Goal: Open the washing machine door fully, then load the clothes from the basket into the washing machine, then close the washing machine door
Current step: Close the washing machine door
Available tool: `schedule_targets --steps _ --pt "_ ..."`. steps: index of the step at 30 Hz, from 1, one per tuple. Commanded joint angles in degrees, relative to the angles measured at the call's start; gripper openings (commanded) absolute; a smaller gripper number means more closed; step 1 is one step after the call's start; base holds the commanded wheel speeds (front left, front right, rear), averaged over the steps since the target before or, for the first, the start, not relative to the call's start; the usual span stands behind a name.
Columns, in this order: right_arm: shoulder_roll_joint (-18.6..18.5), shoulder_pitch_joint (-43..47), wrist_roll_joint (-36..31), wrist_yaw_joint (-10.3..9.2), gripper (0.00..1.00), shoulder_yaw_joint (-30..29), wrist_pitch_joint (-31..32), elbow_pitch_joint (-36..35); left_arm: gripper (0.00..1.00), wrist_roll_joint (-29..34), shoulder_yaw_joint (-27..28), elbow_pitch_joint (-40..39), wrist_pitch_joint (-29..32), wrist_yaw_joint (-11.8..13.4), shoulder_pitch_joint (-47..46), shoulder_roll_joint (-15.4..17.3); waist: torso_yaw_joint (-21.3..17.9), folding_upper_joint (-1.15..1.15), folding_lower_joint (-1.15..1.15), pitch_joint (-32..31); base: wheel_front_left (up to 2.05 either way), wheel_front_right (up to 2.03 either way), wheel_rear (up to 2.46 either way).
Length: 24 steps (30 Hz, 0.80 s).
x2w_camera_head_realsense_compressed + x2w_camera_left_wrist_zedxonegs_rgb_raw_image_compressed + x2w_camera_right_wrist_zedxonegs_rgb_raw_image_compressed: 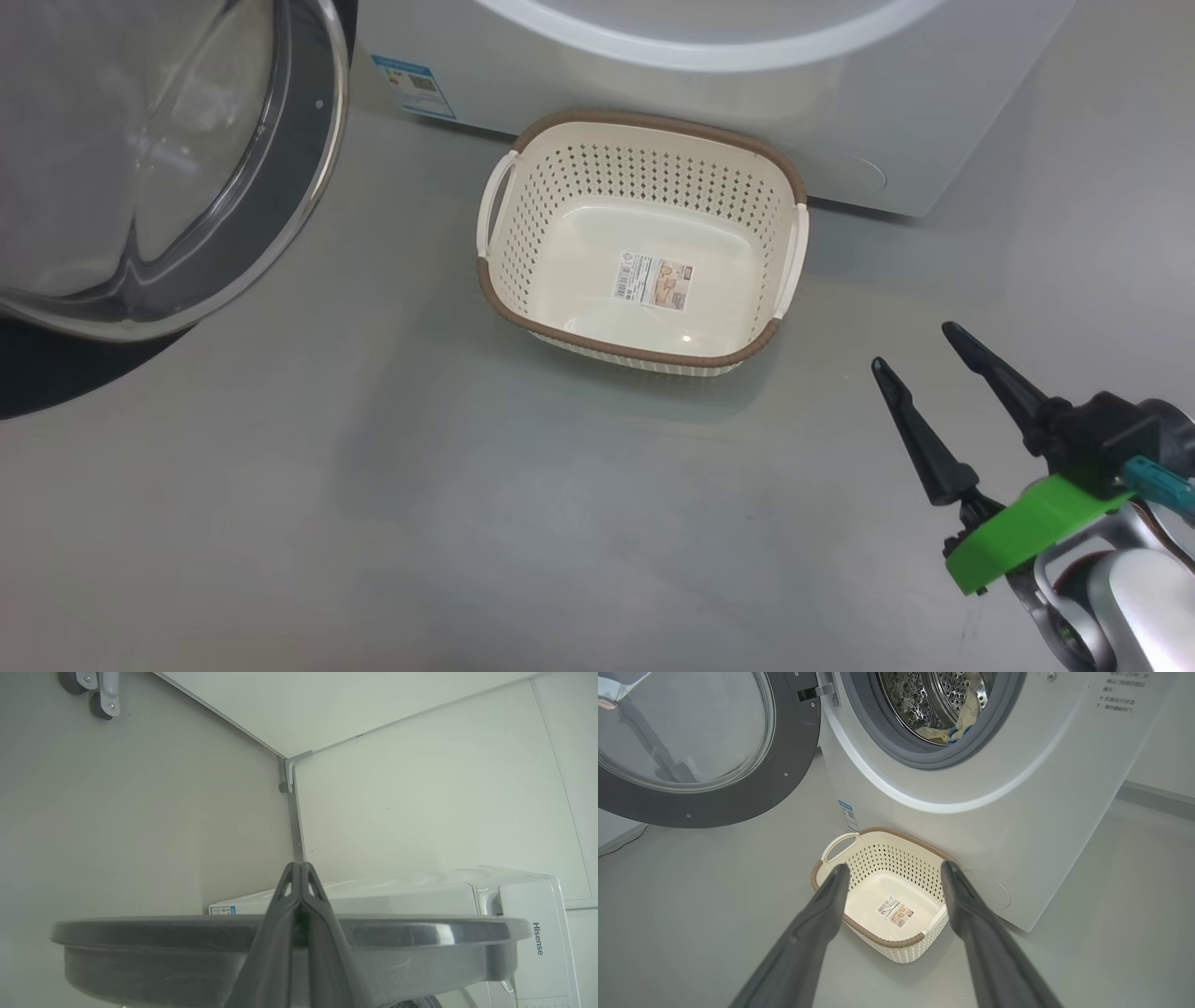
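From the head, the basket sits mouth up on the floor, hard against the foot of the washing machine. Its long axis runs handle to handle, roughly along the machine's front. We find no garments in it. The washing machine door stands open at the left, its glass bowl bulging towards us. The right jaws are wide apart, holding nothing, and point up towards the basket from the lower right.

From the left wrist, the left jaws are pressed together tip to tip. They lie across the door's grey edge, which crosses this view edge-on. We cannot tell whether they touch it. If they push on that smooth rim, we judge they could skid off it and leave the door ajar.

From the right wrist, the clothes lie low in the drum, near the grey gasket. The door is hinged at the left of the opening and its inner face is turned to us. We judge that a trailing blue cuff could get pinched at the gasket when the door closes. We also judge that the right arm, in front of the machine, could lie in the door's arc.
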Motion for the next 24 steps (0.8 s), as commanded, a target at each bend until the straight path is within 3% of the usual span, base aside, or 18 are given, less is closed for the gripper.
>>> schedule_targets --steps 1,24 --pt "-0.76 -1.19 0.41 0.21 1.00 1.07 0.39 -1.78 0.00 -0.70 0.33 -2.88 1.80 0.03 0.70 3.04 0.02 0.00 0.00 -0.01 0.00 0.00 0.00" --pt "0.73 -1.67 1.56 0.21 1.00 1.80 -1.35 0.81 0.00 -7.59 1.38 -14.59 12.94 5.09 5.59 -0.42 -0.02 0.00 0.00 -1.74 0.00 0.00 0.00"
